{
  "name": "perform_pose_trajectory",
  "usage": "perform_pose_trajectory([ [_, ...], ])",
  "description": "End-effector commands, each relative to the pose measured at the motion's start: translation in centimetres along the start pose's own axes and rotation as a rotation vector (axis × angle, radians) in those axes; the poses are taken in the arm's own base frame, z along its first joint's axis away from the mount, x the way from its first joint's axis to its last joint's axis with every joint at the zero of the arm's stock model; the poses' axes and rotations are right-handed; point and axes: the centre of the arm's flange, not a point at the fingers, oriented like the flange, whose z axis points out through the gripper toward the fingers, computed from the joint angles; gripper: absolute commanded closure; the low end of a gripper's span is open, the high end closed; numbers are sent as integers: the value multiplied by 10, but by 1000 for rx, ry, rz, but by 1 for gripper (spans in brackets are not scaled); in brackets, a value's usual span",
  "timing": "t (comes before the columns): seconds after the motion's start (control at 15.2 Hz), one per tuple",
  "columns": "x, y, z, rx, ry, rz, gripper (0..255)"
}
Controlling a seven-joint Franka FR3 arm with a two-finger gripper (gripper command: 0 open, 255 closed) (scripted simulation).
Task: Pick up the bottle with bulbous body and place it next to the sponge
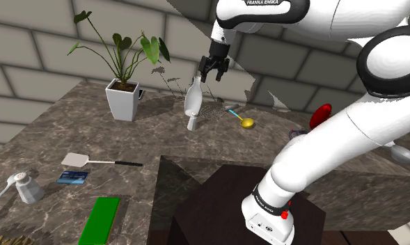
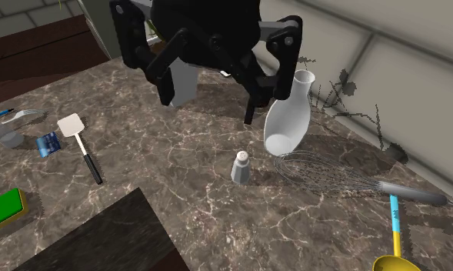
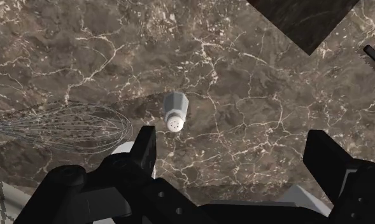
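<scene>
Gripper [image 1: 214,69] wide open, empty, beside white bottle [image 2: 286,115]; shaker [image 3: 175,111] beneath in wrist view, green sponge [image 1: 100,219] in shoulder view.

Three cameras on one marble worktop.
The shoulder view stands high behind the stand [image 1: 217,209] and looks down across the worktop [image 1: 57,132] to the brick wall along its far edge. The second exterior view sits low and near, at the worktop's end by the yellow spoon [image 2: 392,264], facing along the wall edge toward the white plant pot [image 2: 188,83]. The wrist view looks straight down from close above, past the gripper [image 3: 233,140]. All three share the patch with the shaker [image 3: 174,113] and wire whisk [image 3: 65,127].
</scene>
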Motion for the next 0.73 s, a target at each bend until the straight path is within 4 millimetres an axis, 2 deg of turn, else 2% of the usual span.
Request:
perform_pose_trajectory([
  [0.0,24,9,9,-6,4,6,0],
  [0.66,129,73,45,-33,17,35,0],
])
